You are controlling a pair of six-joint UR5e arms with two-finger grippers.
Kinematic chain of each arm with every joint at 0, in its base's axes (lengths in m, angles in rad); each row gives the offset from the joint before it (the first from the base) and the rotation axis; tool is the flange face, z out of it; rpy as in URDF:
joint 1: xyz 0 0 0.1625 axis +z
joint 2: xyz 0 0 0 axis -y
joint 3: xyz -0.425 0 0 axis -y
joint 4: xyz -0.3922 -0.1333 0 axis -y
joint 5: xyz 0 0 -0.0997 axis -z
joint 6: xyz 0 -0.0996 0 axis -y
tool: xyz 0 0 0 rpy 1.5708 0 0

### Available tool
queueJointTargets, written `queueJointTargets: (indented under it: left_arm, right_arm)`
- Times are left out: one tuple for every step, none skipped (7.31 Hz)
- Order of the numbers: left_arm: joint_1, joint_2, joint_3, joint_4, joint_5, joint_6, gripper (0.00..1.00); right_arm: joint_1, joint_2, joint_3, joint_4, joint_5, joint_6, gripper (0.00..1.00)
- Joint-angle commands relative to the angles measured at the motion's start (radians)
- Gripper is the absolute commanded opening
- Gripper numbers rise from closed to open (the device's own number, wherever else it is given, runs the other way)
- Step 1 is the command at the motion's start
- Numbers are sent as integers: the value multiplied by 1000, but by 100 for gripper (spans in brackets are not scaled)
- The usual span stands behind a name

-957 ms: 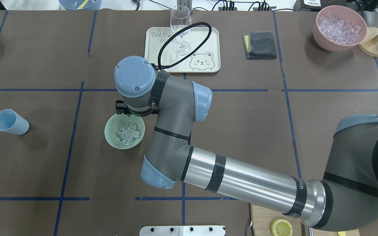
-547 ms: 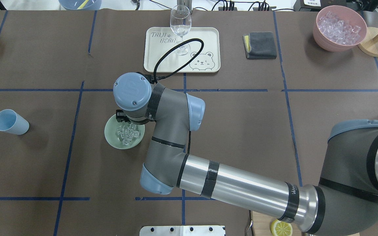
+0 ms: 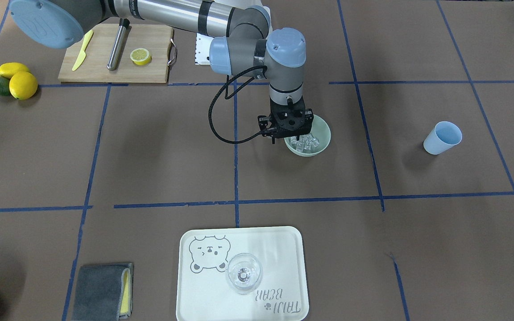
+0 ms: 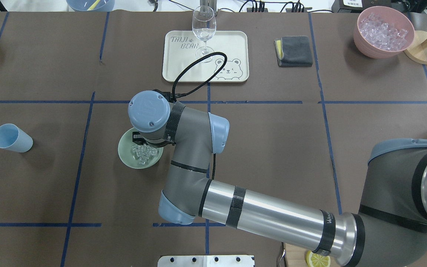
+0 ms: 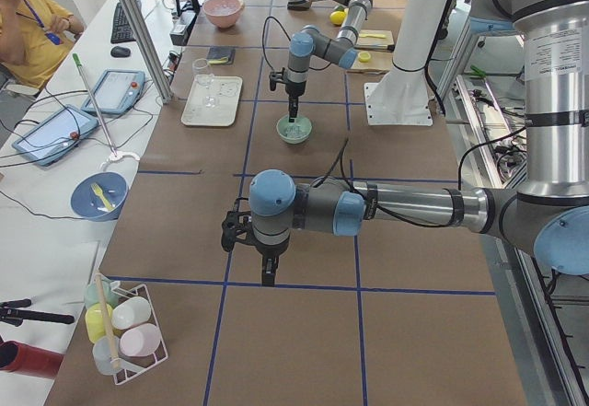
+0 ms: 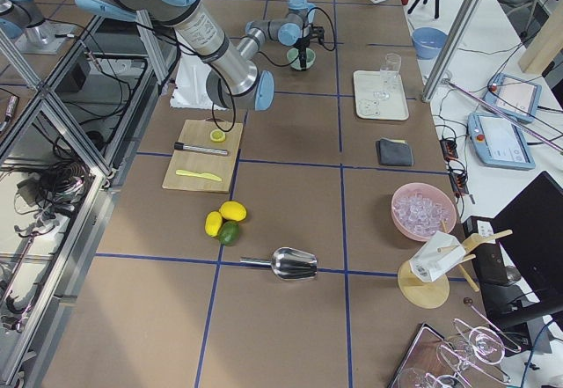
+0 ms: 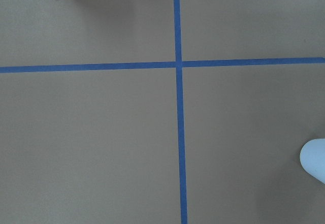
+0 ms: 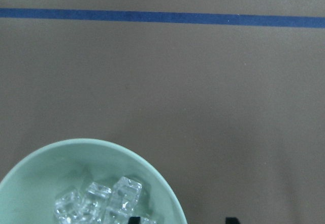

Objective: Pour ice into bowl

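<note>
The pale mint-green bowl (image 4: 126, 155) stands left of centre, with a heap of clear ice cubes (image 4: 143, 152) in it. My right arm reaches across and its gripper (image 3: 284, 137) hangs straight down over the bowl's (image 3: 324, 138) rim on the tray side. In the right wrist view the gripper (image 8: 183, 220) is open: one fingertip (image 8: 134, 219) is inside the bowl (image 8: 51, 173) by the ice (image 8: 101, 201), the other outside. My left gripper (image 5: 268, 279) hangs above bare table, seen only from the side; I cannot tell its state.
A light blue cup (image 4: 11, 138) stands upright at the far left. A cream tray (image 4: 232, 40) with a wine glass (image 4: 203, 29) is beyond the bowl. A pink bowl of ice (image 4: 383, 31), a grey cloth (image 4: 293, 51) and a cutting board (image 3: 114, 53) stand around the edges.
My right wrist has come down and moved toward the robot's side, onto the bowl's rim. The bowl, ice and cup have not moved.
</note>
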Motion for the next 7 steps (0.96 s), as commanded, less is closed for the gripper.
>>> queueJointTargets:
  left_arm:
    - [0,2,2,-3,2,0,100]
    - [0,2,2,-5,2,-1,100]
    - [0,2,0,-5,0,-1,100]
    - [0,0,0,-5,-3,0,100]
    - [1,0,0,-5,-3,0,100]
    - [2,0,0,-5,-3,0,100]
    - [2,-1,0,-5,-3,0,100]
  right_arm:
    - [-4,-4,2,0,1,-11,0]
    - [-2,-4,8,2,1,0,0]
    - [-2,-2,28,0,-1,8,0]
    - [8,-2,61,-6,-1,8,0]
    - [37,-7,113,-9,10,3,0]
    - [97,-25,173,-10,95,3,0]
    - [175,-75,248,-38,196,-11,0]
